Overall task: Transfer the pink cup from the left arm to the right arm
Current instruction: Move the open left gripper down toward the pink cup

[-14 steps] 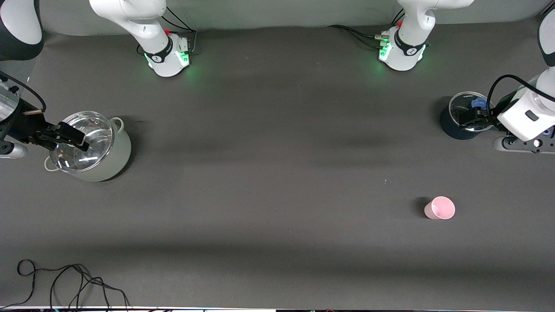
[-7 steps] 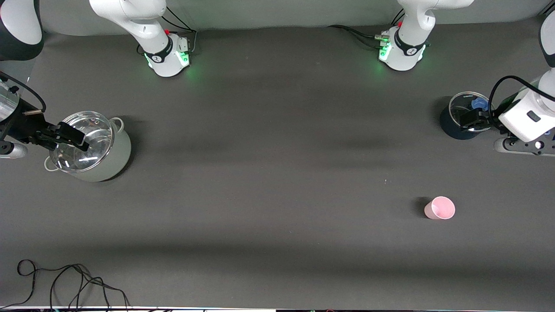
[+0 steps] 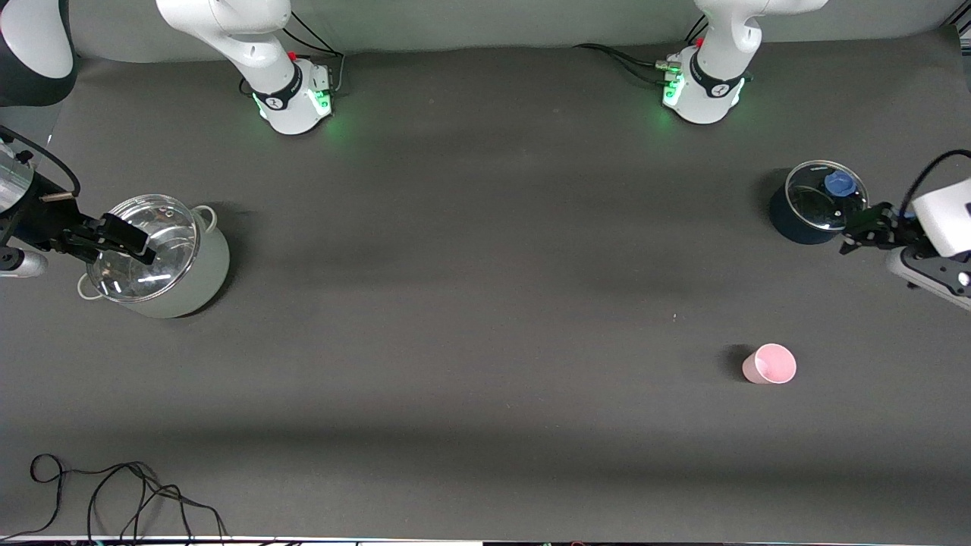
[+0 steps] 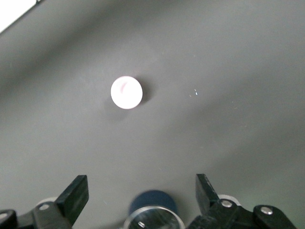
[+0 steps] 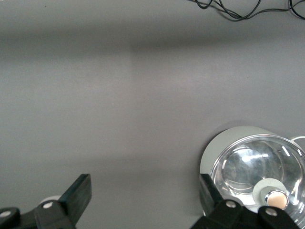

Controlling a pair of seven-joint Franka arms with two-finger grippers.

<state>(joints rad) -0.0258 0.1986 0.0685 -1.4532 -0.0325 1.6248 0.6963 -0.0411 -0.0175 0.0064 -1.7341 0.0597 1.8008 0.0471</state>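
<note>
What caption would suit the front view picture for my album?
Pink cup stands alone on the dark table; open left gripper beside a blue pot, open right gripper over a pale pot.

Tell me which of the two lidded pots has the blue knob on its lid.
The small dark pot beside the left gripper, at the left arm's end of the table. The larger pale pot under the right gripper has no blue.

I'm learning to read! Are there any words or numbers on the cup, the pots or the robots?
No readable words or numbers anywhere.
Pink cup: plain.
Dark pot and pale pot: no labels.
Right arm's base and left arm's base: each dark band bears a small white mark, too small to read.
</note>
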